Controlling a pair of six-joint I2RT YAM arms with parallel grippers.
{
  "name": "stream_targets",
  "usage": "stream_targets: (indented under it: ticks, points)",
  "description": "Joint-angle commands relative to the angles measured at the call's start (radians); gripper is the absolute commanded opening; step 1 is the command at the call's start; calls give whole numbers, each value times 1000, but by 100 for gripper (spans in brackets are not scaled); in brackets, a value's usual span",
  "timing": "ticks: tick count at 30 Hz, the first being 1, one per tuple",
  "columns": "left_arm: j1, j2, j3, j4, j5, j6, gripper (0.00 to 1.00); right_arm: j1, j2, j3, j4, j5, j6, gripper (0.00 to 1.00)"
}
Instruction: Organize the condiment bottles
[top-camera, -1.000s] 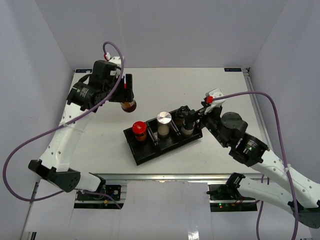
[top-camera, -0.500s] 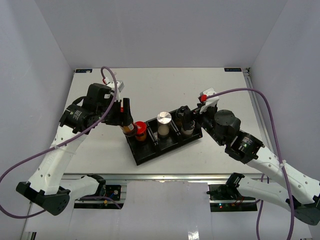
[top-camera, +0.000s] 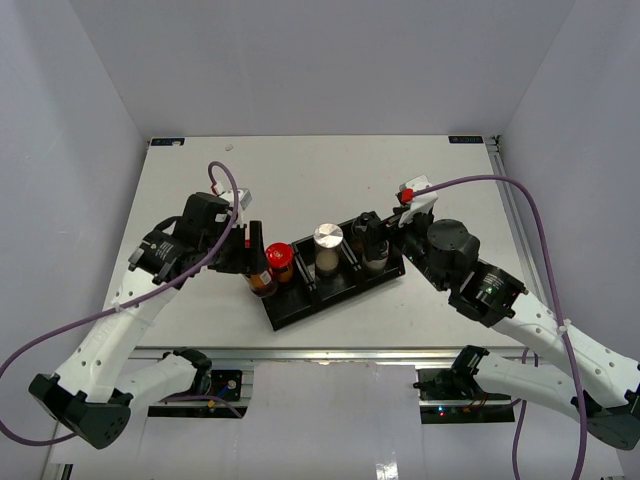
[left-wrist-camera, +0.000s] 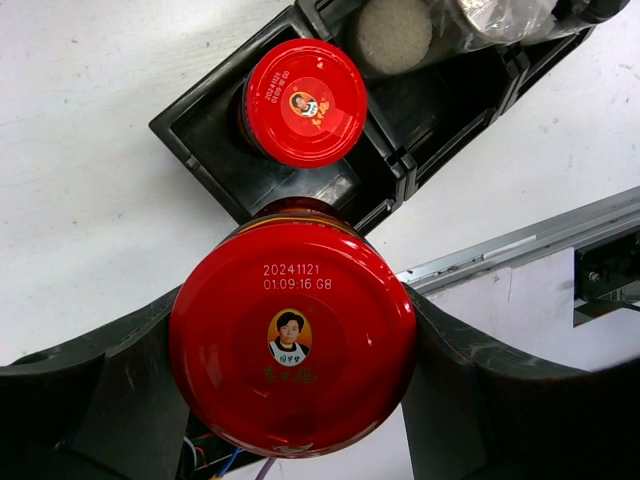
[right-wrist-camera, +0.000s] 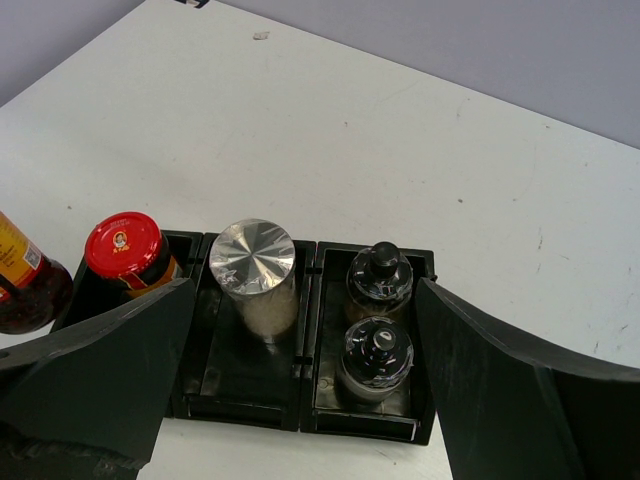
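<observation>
My left gripper is shut on a red-lidded jar of dark brown contents. The jar hangs over the left end of the black tray; I cannot tell whether it touches it. A second red-lidded jar stands in the tray's left compartment. The silver-lidded jar fills the far half of the middle compartment. Two black-capped shakers stand in the right one. My right gripper is open, its fingers held well above the tray's right part without touching the bottles.
The tray lies at an angle across the table's middle. The near halves of its left and middle compartments hold nothing. The table's metal front rail runs just beyond the tray. Grey walls close in the left, right and back.
The left arm has carried the red-lidded jar from the back left, forward and down, to the tray's left end. The right gripper shifted slightly toward the tray, then held still.
</observation>
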Motion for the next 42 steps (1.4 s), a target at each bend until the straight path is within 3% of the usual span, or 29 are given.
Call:
stream_targets:
  ticks: [1,9,12,16,27,42]
  points:
    - [-36,-64,-14,108,2,-43,0,-3,-8,2,47,2,8,97]
    - [-169,-25,-39,130,-74,-91,0,-3,-9,-8,49,9,7,97]
    - [-286,14,-18,119,-212,-147,0,-3,-13,-11,46,18,0,97]
    - [-351,45,-13,116,-299,-180,0,-3,-26,-11,39,32,-11,97]
    - [-434,101,-56,176,-447,-230,0,-4,-50,-15,30,61,-35,97]
    - [-474,146,-139,272,-493,-255,0,-4,-45,-25,38,64,-42,97]
